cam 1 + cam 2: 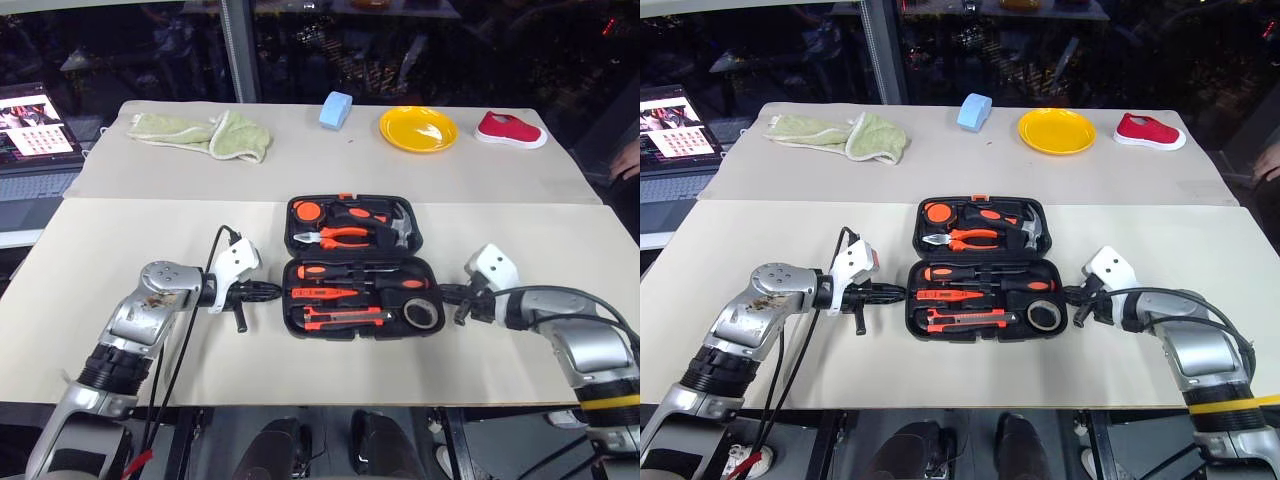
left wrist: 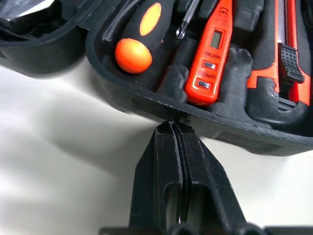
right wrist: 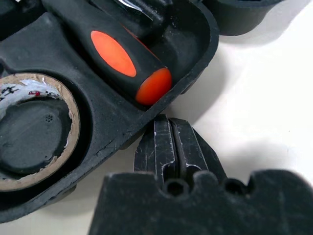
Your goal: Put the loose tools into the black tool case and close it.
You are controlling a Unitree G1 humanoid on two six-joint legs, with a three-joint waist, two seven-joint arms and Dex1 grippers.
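Both hands pressed together, empty: left hand (image 2: pixel 171 132) tip at the near half's left rim of the black tool case (image 1: pixel 358 266), right hand (image 3: pixel 168 129) at its right rim; case open mid-bench, tools seated. Risk: shut tips slip off the rim, or shove the case instead of folding it; wrist views show rim contact, eye views don't.

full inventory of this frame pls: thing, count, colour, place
Moulded plastic tool case: 1, black, open, table centre.
Screwdrivers: 2, black-orange, near half.
Tester screwdriver: 1, orange, near half.
Utility knife: 1, orange-black, near half.
Tape roll: 1, grey, near half.
Pliers, hammer: far half.
Cloth: green, far left.
Block: blue.
Plate: yellow.
Shoe: red.
Laptop: left edge.
Left gripper, right gripper: shut, flanking the case.
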